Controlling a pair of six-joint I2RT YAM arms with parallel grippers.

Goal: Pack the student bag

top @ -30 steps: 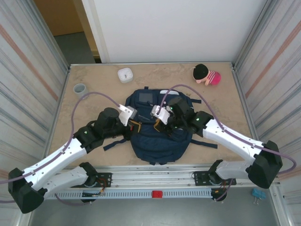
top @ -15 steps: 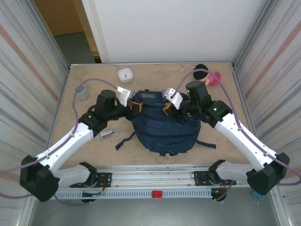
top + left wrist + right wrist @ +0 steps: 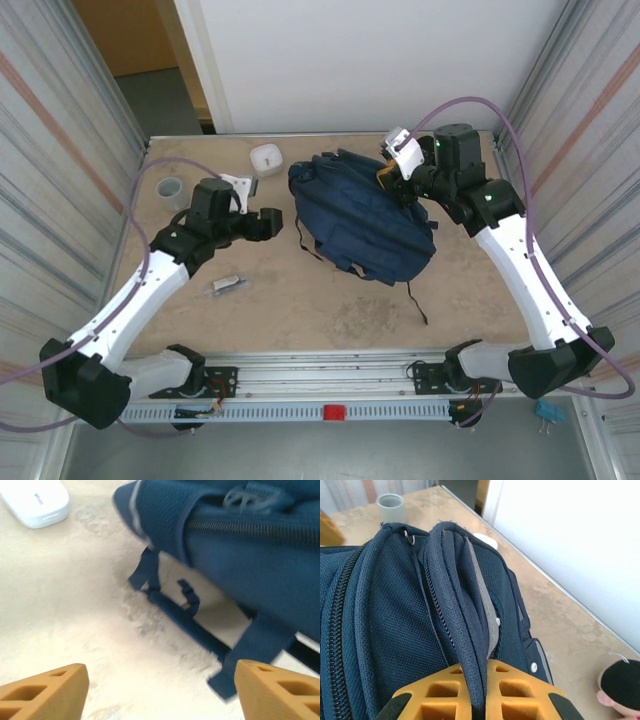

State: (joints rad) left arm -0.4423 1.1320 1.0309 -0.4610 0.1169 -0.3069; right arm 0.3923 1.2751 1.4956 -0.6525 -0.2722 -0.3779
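Toward the far side of the bench (image 3: 330, 315), right of its middle, I see the student bag (image 3: 365, 215) lying slanted. My right claw (image 3: 392, 178) pinches a fold of navy fabric at the bag's top edge; in the right wrist view that fold runs down between the orange fingers (image 3: 520, 700). Just left of the bag my left claw (image 3: 270, 222) stands wide and empty, apart from the fabric, with the bag's loose dark straps (image 3: 170, 607) ahead of it. Beyond the bag's far left corner sits a small white case (image 3: 265, 158); a grey cup (image 3: 170, 189) stands further left.
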